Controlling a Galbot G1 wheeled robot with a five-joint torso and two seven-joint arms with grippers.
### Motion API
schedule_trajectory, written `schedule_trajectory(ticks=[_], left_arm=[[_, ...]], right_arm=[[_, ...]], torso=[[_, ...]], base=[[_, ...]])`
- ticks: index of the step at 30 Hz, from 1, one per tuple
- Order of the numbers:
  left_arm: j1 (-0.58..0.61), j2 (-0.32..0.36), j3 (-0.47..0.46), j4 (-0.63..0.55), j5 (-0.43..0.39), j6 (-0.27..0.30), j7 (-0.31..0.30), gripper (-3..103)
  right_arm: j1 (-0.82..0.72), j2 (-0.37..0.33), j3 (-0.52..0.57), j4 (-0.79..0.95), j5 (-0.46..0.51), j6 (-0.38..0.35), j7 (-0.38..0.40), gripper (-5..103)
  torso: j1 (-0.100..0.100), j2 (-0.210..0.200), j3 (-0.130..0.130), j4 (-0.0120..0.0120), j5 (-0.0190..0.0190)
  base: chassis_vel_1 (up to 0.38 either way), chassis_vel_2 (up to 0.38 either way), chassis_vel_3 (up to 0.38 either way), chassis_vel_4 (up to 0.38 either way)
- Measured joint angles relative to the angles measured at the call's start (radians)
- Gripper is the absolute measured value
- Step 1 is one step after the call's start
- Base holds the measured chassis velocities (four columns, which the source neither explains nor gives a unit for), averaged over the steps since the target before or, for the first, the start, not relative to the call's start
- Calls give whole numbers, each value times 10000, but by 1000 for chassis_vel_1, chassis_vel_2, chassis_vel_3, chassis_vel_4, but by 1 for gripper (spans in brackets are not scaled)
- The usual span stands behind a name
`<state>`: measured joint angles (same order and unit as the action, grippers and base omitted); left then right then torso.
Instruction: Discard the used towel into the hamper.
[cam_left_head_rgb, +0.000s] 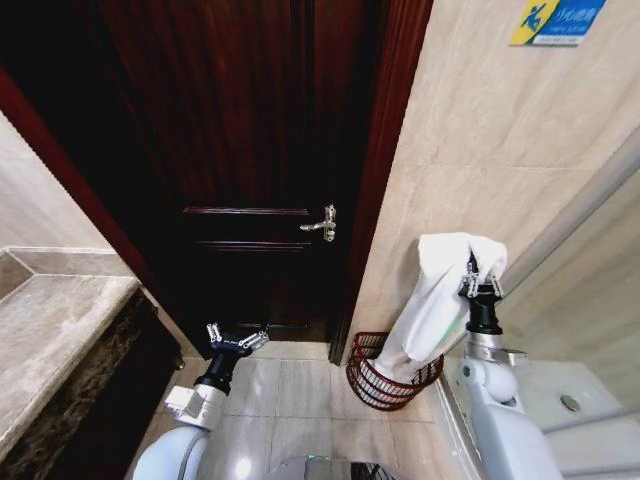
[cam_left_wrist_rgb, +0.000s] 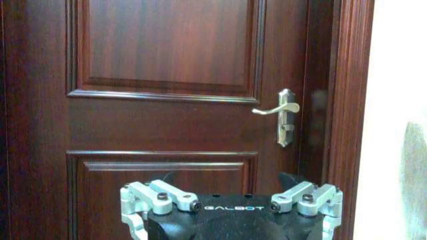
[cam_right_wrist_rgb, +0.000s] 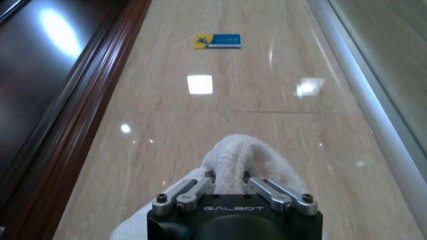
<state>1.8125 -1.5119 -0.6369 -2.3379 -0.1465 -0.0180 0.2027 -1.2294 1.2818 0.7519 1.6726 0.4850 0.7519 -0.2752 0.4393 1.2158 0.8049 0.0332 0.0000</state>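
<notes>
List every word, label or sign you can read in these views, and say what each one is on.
"GALBOT": on the body of the left tool, in front of the wooden door.
"GALBOT": on the body of the right tool, which is shut on the towel.
Blue and yellow sign on the tiled wall: it carries a figure and some characters, too small to read.

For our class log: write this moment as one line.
right gripper: shut on towel | towel end: in hamper | left gripper: open, idle by door
</notes>
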Motion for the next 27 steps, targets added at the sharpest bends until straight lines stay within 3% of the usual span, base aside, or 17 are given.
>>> schedule_trajectory(ticks=[14, 27], left_arm=[[0, 0, 0, 0, 0, 0, 0, 100], [0, 0, 0, 0, 0, 0, 0, 100]], right_arm=[[-10, 334, -122, -1220, -290, 705, -224, 12], [6, 587, -142, -2219, -502, 733, -319, 12]], torso=[[0, 0, 0, 0, 0], [0, 0, 0, -1, 0]], base=[[0, 0, 0, 0], [0, 0, 0, 0]])
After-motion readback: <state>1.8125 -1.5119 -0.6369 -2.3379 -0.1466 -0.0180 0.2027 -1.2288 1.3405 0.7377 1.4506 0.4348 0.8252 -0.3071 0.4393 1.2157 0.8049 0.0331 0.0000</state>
